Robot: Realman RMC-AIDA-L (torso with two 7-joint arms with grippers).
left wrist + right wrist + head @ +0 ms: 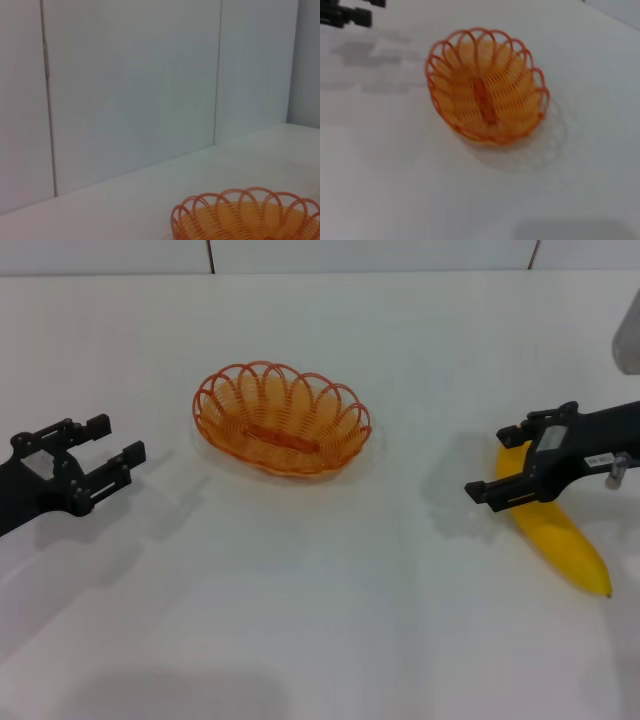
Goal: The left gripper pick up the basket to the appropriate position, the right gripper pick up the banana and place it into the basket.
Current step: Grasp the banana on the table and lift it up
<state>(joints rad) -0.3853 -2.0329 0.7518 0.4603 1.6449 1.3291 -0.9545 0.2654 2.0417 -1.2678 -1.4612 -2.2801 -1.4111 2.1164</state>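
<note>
The orange wire basket (281,420) stands empty on the white table, left of centre. It also shows in the left wrist view (246,216) and the right wrist view (486,86). My left gripper (112,452) is open and empty, low over the table to the left of the basket and apart from it. Its fingertips (351,15) show in the right wrist view. The yellow banana (560,532) lies on the table at the right. My right gripper (493,462) is open, its jaws above the banana's far end.
The white table (320,620) runs back to a pale panelled wall (130,85). A grey-white object (628,335) sits at the right edge.
</note>
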